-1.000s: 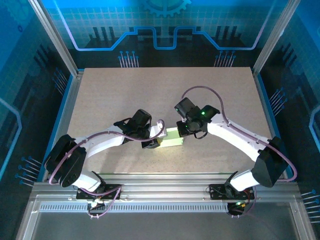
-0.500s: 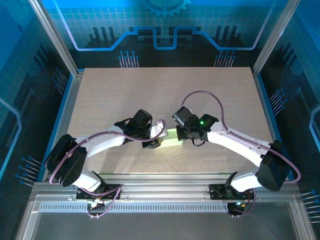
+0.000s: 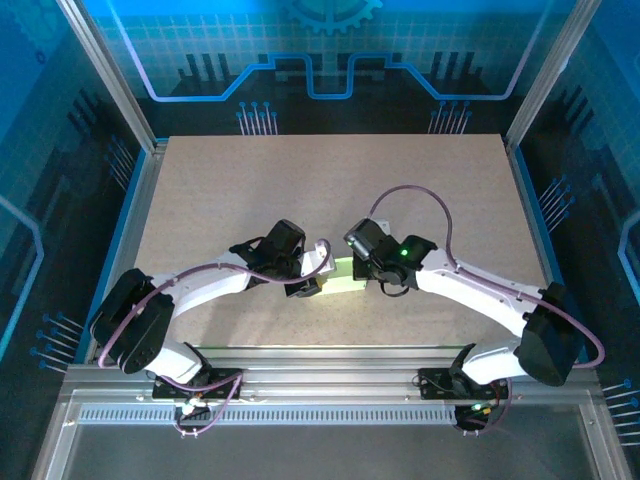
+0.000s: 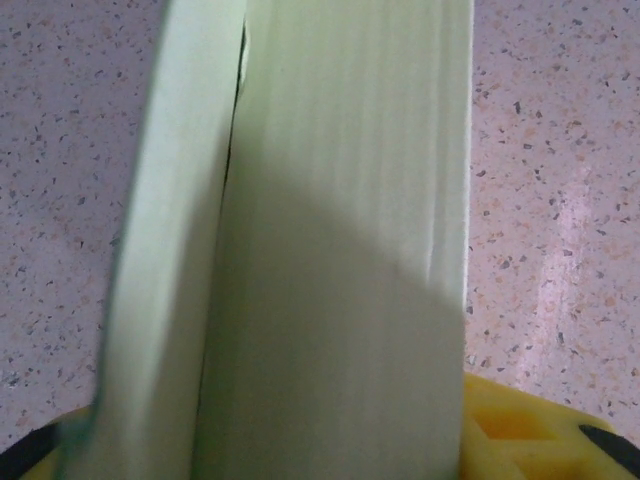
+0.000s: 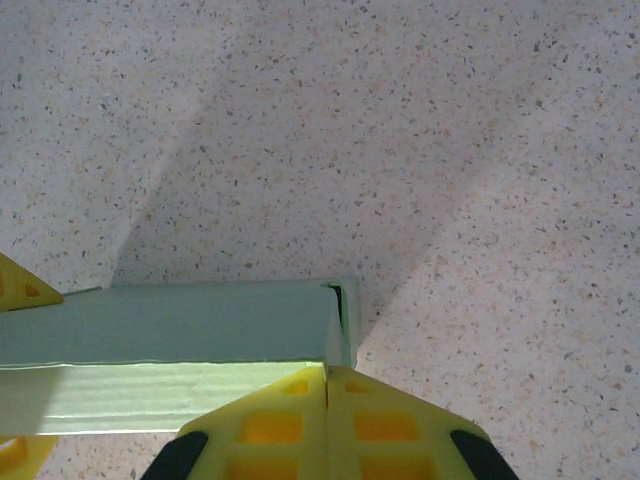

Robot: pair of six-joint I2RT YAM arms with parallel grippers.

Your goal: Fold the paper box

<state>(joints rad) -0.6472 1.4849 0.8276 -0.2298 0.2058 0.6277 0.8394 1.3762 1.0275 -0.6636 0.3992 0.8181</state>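
Right claw (image 5: 327, 388) has slid in, shut tight, against the paper box (image 5: 180, 325) end, mid-surface (image 3: 300, 190); left claw (image 3: 306, 284), part open, straddles its body; best push squarely, so nothing buckles.

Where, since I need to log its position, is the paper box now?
Top view: the paper box lies front-centre on the table, its left end inside the left gripper, the shut right gripper at its right end.

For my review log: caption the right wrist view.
Shut right fingers at the end of the paper box on the speckled table.
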